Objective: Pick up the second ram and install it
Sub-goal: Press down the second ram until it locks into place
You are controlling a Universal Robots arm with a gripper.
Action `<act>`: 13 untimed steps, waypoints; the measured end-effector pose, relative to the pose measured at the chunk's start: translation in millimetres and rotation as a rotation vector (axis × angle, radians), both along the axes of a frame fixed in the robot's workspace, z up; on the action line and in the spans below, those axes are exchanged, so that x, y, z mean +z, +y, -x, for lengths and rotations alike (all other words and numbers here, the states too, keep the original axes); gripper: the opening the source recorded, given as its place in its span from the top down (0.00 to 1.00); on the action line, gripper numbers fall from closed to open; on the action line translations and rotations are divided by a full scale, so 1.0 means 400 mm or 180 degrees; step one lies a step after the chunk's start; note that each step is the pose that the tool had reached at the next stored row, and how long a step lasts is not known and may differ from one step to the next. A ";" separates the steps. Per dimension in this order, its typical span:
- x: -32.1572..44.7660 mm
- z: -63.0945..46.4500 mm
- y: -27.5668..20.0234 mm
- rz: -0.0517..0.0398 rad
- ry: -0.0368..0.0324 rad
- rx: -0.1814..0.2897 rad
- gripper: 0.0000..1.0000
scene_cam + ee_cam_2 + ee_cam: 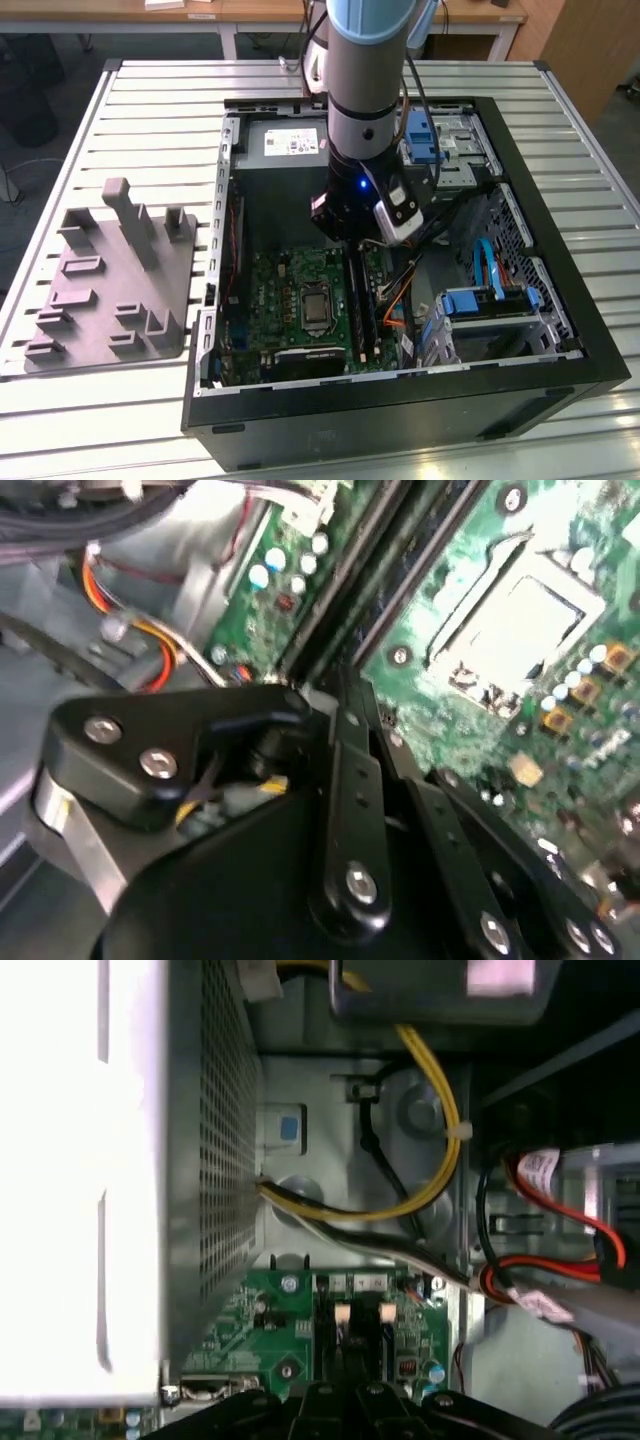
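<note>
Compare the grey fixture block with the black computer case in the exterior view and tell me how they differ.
The fixture block is a grey slab with upright posts, while the computer case is a black box lying open with a green motherboard inside. The fixture block sits at the exterior view's left, apart from the arm, whereas the arm reaches down into the computer case. Both rest on the slatted table.

Arm [365, 70]: silver-grey cylindrical segments, pale blue joint cap at top, black wrist section with small blue light. Black cables run alongside. Tool [350, 780]: black linkage bars, silver screw heads, yellow wire inside its housing, in second wrist view
</note>
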State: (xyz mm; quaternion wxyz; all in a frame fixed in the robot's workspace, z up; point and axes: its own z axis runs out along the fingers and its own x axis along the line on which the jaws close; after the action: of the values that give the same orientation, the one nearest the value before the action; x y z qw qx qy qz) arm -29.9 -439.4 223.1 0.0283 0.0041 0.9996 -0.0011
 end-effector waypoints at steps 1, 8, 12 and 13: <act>0.000 0.000 -0.009 0.0002 0.0000 0.0000 0.90; -0.001 0.000 -0.075 0.0019 0.0000 0.0000 0.90; -0.001 0.000 -0.110 0.0032 0.0000 0.0000 0.90; -0.001 0.000 -0.118 0.0037 0.0000 0.0000 0.90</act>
State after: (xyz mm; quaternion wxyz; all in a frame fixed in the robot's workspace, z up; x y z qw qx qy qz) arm -29.9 -486.6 222.5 0.0283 0.0040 0.9996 -0.0069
